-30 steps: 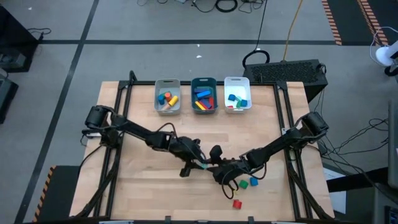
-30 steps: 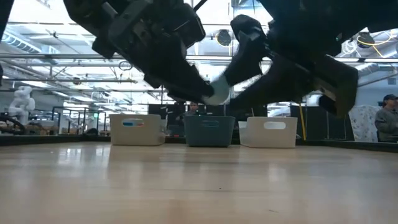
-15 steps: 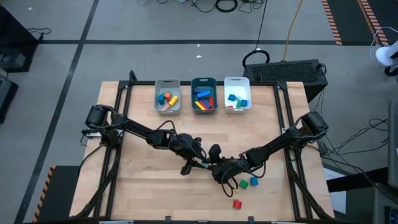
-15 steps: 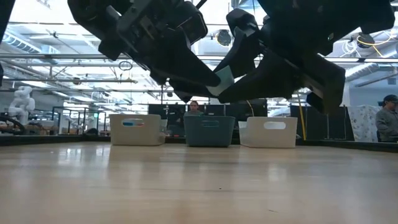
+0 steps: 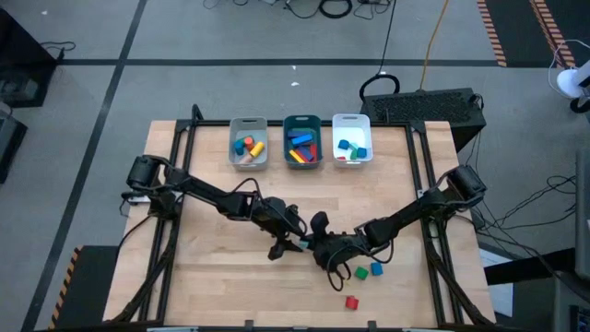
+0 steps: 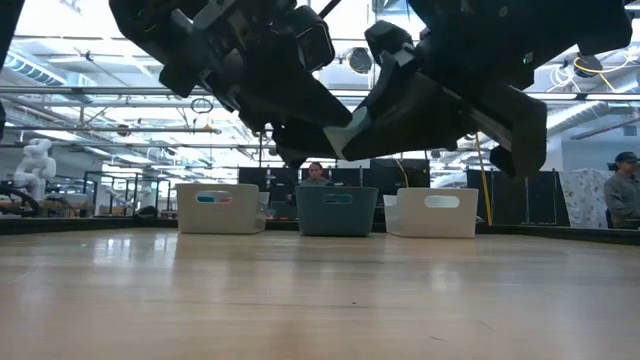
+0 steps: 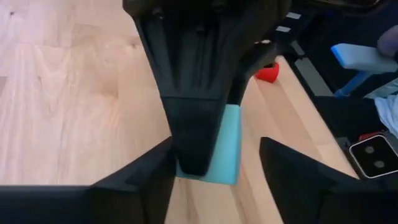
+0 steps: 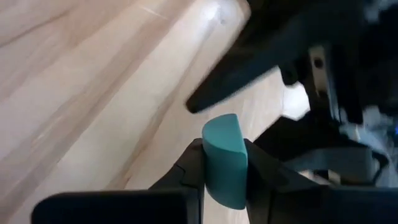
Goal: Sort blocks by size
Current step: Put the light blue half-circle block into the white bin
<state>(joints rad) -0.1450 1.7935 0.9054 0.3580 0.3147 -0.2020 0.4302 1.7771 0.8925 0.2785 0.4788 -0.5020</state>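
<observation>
One cyan block (image 8: 224, 158), pinched between the right gripper (image 5: 318, 247) fingers (image 8: 189, 168), up off the table. The left gripper (image 7: 214, 163) has its fingers (image 7: 152, 171) spread either side, not touching it. On the near side of them: three loose blocks (image 5: 362, 273); past them: three trays (image 5: 301, 138).

A big robotics lab: high trussed ceiling (image 6: 120, 95) with strip lights, a white humanoid robot (image 6: 35, 165) standing off left, taped grey floor (image 5: 83, 83), loose cables (image 5: 318, 7).

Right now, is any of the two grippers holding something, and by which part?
The right gripper holds a cyan block by its two opposite sides, jaws closed on it. The left gripper has open jaws around it, gripping nothing.
</observation>
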